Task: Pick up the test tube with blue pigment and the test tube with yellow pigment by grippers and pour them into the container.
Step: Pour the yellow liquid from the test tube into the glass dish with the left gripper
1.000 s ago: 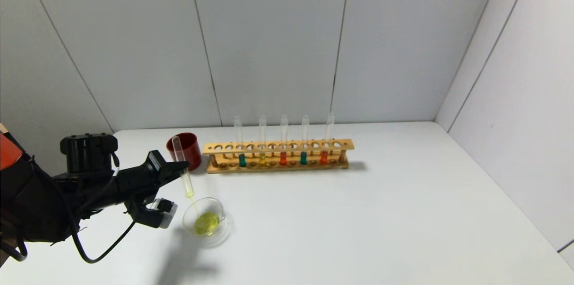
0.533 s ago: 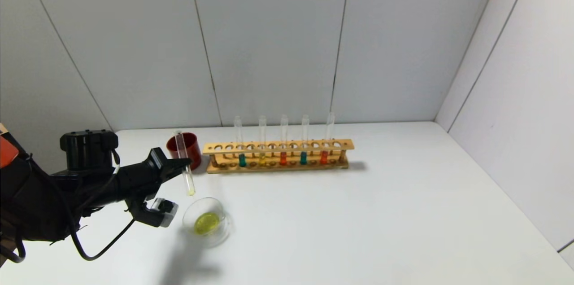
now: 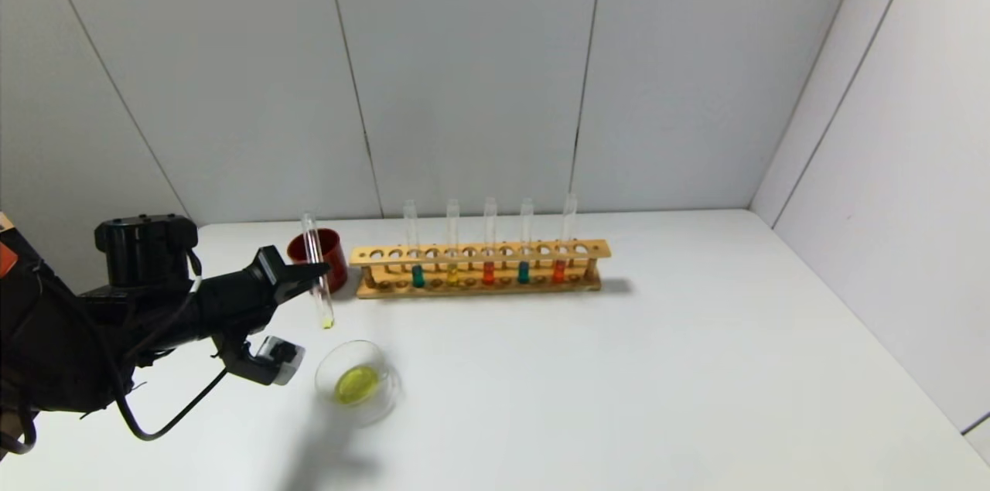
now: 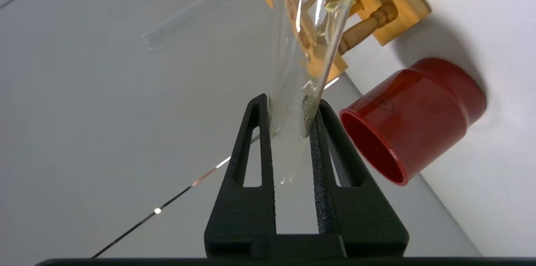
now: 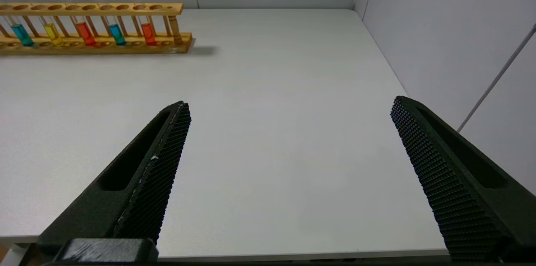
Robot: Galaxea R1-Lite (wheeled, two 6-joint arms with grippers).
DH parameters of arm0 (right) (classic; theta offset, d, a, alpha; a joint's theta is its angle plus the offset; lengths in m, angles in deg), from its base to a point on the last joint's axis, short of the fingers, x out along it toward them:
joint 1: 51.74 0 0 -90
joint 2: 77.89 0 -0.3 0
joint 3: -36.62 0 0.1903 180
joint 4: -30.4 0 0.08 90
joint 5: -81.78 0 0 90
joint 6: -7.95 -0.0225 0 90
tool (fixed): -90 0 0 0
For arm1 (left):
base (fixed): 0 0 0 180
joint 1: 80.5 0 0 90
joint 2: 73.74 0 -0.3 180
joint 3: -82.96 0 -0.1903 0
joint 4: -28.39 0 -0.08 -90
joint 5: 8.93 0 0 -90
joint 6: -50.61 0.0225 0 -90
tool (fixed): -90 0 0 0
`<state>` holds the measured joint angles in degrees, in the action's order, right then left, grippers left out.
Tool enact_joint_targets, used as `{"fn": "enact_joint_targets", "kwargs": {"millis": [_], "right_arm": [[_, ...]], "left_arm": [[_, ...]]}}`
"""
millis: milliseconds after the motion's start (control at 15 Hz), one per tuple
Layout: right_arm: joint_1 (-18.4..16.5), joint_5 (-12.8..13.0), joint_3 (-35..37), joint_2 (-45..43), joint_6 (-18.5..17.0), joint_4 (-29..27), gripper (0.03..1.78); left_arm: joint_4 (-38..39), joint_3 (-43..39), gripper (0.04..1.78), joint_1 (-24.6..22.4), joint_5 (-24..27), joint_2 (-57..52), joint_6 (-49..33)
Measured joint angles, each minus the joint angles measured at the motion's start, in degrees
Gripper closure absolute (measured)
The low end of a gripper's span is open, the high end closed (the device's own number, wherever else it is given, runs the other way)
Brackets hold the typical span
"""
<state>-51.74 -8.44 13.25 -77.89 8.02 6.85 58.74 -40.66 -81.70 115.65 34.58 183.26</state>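
My left gripper point(image 3: 312, 275) is shut on the test tube with yellow pigment point(image 3: 320, 304), gripping it mid-length. The tube stands nearly upright and looks almost empty, with a little yellow at its lower end. That end hangs above and just behind the container point(image 3: 387, 392), a clear glass dish holding a pool of yellow liquid. The left wrist view shows both fingers of this gripper point(image 4: 289, 104) clamped on the glass point(image 4: 299, 48). Two test tubes with blue pigment point(image 3: 418, 275) point(image 3: 524, 272) stand in the wooden rack point(image 3: 479, 250). My right gripper point(image 5: 289, 104) is open and empty.
A dark red cup point(image 3: 335, 259) stands just behind the held tube, left of the rack; it also shows in the left wrist view point(image 4: 418, 111). The rack also holds an amber-yellow tube point(image 3: 452, 274) and two orange-red tubes. The right gripper hovers over the table's near right part.
The yellow stream into the dish has stopped. My left gripper has lifted the tube up and back from the dish, and the tube now stands steeper.
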Motion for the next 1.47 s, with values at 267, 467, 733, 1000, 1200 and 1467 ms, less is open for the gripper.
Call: {"fn": "enact_joint_targets", "kwargs": {"millis": [267, 467, 733, 1000, 1200, 1467], "right_arm": [[0.0, 0.0, 0.0, 0.0, 0.0, 0.0, 0.06], [0.0, 0.0, 0.0, 0.0, 0.0, 0.0, 0.06], [0.0, 0.0, 0.0, 0.0, 0.0, 0.0, 0.06], [0.0, 0.0, 0.0, 0.0, 0.0, 0.0, 0.06], [0.0, 0.0, 0.0, 0.0, 0.0, 0.0, 0.06], [0.0, 0.0, 0.0, 0.0, 0.0, 0.0, 0.06]], "left_arm": [[-0.1, 0.5, 1.51, 0.0, -0.3, -0.6, 1.9], [0.0, 1.0, 1.51, 0.8, -0.2, -1.0, 4.2], [0.2, 1.9, 1.51, 2.4, -0.3, -2.0, 8.2], [0.1, 2.1, 1.51, 2.6, 0.0, -3.1, 9.2], [0.1, 2.0, 1.51, 2.6, 0.0, -3.6, 9.4], [0.0, 1.7, 1.51, 2.5, -0.1, -3.8, 9.6]]}}
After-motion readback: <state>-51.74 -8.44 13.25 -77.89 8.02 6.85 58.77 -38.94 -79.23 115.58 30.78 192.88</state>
